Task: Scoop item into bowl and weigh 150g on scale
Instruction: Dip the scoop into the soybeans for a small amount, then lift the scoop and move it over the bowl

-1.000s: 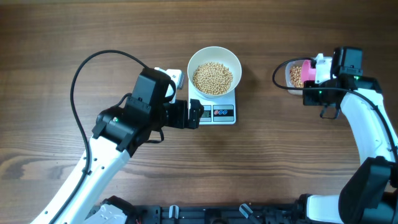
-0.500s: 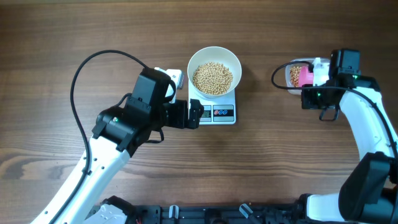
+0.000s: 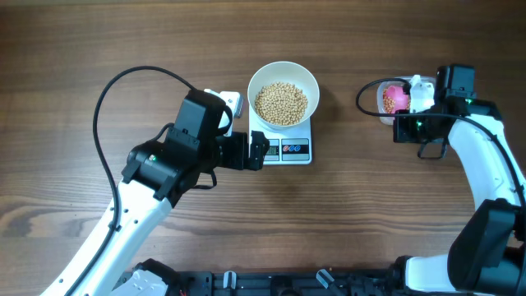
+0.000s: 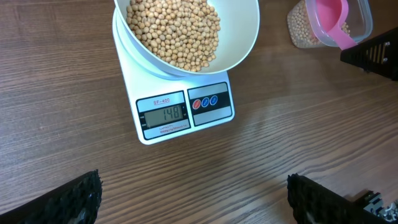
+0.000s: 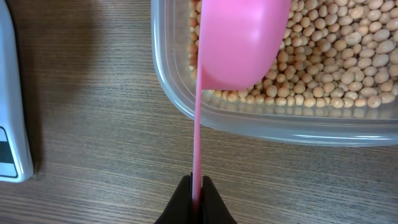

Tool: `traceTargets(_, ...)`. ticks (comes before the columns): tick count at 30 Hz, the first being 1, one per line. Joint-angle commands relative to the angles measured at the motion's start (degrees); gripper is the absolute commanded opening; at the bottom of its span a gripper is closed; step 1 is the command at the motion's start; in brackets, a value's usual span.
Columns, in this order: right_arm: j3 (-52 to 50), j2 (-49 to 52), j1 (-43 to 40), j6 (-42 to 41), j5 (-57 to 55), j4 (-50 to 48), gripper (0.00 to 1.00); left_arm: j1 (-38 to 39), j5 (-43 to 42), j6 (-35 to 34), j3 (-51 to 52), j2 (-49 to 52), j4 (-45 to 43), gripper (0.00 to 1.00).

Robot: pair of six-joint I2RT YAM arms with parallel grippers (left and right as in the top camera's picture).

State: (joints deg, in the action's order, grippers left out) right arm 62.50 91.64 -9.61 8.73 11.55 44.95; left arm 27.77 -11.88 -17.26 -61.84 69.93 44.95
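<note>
The bowl sat on the scale near the middle of the table. It covered most of the platform and left only the front strip bare. Beans lay heaped in the bowl, their top well below the rim. In the left wrist view the display showed three digits beginning with one and four; the last was hard to read. Three round buttons sat just beside it, to its right.

The left gripper hovered at the scale's left front corner, its jaws spread wide and holding nothing. In its own camera the two dark fingertips stood at the bottom corners of the frame, with bare wood between them.

Well to the right, apart from the scale, stood a clear tub holding more beans. The right gripper was at the tub's near side, its jaws pressed together on the thin handle of a pink scoop. The right wrist view showed that handle edge-on, running straight up from the pinching fingers to the scoop's cup. The cup hung over the beans at the tub's left end. Whether the cup touched the beans or carried any could not be told.
</note>
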Motion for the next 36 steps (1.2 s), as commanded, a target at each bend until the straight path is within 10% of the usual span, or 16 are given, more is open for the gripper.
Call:
traceTargets(1,0.5,-0.5,-0.5,-1.4,-0.3,-0.2,0.04,0.2,-0.3,0.3,-1.0,0.2,-0.1,1.00)
traceTargets(19,0.5,-3.5,-22.8,-3.2,48.4,3.3,0.04,0.2,-0.3,0.3,-1.0,0.2,-0.1,1.00)
traceTargets(28,0.5,-3.5,-9.8,-13.9,61.3,-9.6,0.04,0.2,-0.3,0.3,-1.0,0.2,-0.1,1.00)
traceTargets(36,0.5,-3.5,8.8,-16.0,41.1,-15.2,0.04,0.2,-0.3,0.3,-1.0,0.2,-0.1,1.00)
